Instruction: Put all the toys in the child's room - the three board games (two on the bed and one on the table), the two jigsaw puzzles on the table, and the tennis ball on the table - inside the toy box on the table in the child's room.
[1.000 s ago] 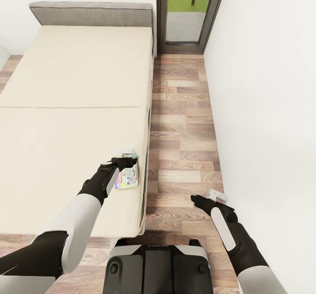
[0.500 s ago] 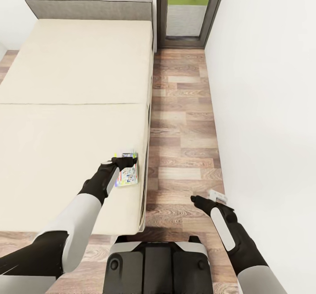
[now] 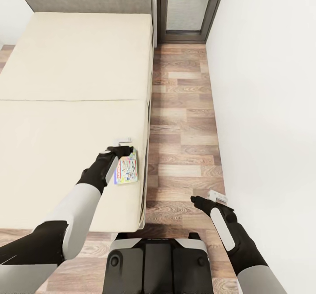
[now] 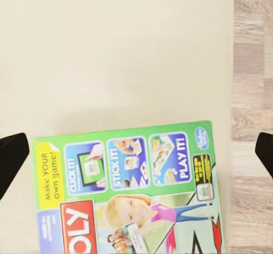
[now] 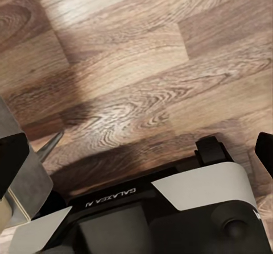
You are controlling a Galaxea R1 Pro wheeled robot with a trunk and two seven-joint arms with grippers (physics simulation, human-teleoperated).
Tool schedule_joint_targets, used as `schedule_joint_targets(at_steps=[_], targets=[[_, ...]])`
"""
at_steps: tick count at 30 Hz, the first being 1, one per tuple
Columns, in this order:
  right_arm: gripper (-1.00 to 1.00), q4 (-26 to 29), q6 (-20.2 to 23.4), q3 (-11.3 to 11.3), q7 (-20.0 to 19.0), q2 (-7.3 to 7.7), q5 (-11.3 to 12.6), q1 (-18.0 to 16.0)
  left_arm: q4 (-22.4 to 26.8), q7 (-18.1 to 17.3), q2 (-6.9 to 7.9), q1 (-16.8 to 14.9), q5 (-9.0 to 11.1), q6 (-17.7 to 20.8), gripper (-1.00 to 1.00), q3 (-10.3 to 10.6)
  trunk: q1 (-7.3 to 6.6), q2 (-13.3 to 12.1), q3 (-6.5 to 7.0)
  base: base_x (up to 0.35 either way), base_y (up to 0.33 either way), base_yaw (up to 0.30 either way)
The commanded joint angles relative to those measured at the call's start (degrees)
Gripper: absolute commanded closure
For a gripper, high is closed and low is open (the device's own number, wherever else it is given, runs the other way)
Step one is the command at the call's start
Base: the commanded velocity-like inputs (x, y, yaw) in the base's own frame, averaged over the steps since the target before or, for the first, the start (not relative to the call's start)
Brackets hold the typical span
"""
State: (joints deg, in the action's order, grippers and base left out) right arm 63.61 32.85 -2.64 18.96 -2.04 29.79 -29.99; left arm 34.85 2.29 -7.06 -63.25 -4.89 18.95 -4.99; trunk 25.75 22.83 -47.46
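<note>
You are facing a low wide bed (image 3: 74,87) with a beige mattress and a grey padded headboard, which takes the whole left and upper left of the head view; a faint seam runs across the mattress about halfway up the frame. To its right a strip of wood-plank floor (image 3: 182,123) runs up the middle of the frame to a dark-framed glass door (image 3: 188,8) at the top, with green ground showing beyond it, and a plain white wall (image 3: 267,109) fills the right side. The thin flat green-edged board game box with a cartoon lid (image 3: 127,170) lies flat on the mattress near the bed's right edge, just below centre of the frame. Your left tool (image 3: 124,147) hangs over the far end of that box; in the left wrist view its dark fingertips (image 4: 11,160) stand wide apart at the two side edges of the frame, released, with the box (image 4: 128,191) lying between them on the beige mattress and the floor planks down the right side. Your right tool (image 3: 210,199) is at the lower right of the head view over the floor, beside the wall; in the right wrist view its fingers (image 5: 11,163) are spread apart, grasping nothing, above the planks and the robot's dark base (image 3: 156,265).
</note>
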Motion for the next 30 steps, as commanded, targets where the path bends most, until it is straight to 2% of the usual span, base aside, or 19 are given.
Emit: schedule_joint_targets(at_steps=[1,8,21,30], targets=[[-1.00,0.1,0.1,-0.1,0.6,0.02,0.6,0.0,0.1,0.9,-0.10,-0.2,-0.5,0.3,-1.00,-0.3,0.03,0.1,-0.16,0.000,0.000,0.000],[-1.00,0.0,0.1,-0.1,0.6,0.04,0.6,0.0,0.2,2.6,-0.15,-1.3,-0.5,0.2,-1.00,-0.3,0.03,0.1,-0.82,0.000,0.000,0.000],[-1.00,0.1,0.2,-0.1,0.4,0.15,0.7,0.0,0.1,3.0,-0.38,-2.7,-0.5,-0.2,-1.00,-0.4,0.03,0.1,-2.04,0.000,0.000,0.000],[-1.00,0.4,0.3,-0.1,0.3,0.68,0.7,0.0,0.1,3.0,-0.51,-5.9,-0.4,0.1,-1.00,-0.4,0.03,0.1,-2.88,0.000,0.000,0.000]])
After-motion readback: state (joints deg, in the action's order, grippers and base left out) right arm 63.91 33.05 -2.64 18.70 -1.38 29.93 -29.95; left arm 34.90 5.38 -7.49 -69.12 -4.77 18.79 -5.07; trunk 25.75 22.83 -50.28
